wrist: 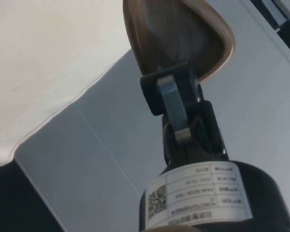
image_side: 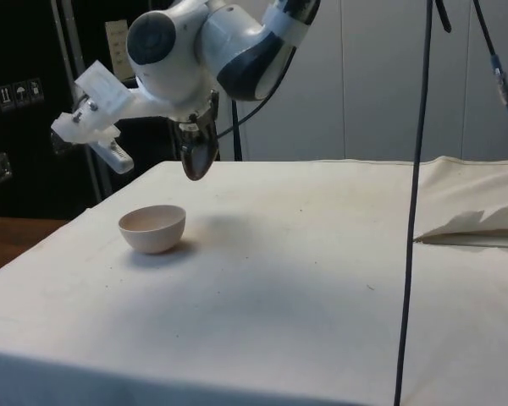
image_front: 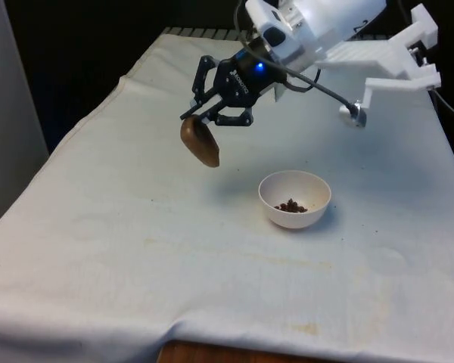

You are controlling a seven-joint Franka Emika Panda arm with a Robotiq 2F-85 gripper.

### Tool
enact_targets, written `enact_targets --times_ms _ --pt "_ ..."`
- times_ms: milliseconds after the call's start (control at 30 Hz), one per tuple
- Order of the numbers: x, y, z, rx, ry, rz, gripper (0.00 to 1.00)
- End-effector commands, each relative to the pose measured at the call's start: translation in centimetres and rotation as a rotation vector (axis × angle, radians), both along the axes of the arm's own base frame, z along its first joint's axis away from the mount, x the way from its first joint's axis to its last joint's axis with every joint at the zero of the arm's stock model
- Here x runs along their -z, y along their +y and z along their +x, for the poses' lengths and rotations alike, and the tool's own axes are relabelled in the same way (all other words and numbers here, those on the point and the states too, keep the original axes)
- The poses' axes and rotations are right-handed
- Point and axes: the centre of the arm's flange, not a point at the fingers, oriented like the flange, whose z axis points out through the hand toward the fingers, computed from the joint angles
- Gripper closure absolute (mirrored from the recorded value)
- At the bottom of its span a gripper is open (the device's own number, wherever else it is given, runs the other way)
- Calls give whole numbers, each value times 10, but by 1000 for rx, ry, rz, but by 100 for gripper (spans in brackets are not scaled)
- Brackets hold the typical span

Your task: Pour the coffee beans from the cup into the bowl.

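While the brown rounded cup is held tipped in the closed black gripper beside the white bowl of beans, leftover beans risk being spilled onto the white-clothed table.

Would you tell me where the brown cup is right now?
The brown cup is held in the gripper above the white cloth, tipped on its side, to the front view's left of the white bowl holding the coffee beans.

- A white label on the gripper's black body carries a QR code and small print too fine to read.
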Motion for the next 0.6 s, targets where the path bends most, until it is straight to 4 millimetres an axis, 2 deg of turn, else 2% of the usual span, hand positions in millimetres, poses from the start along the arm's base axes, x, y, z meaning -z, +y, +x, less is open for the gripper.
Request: enact_targets --times_ms 0,467,500,567 --pt "1 -3 -1 -5 7 24 100" --pt "8 -33 -4 13 29 108 100" --pt "7 -29 -3 17 24 81 100" --pt "9 -38 -5 16 30 118 100"
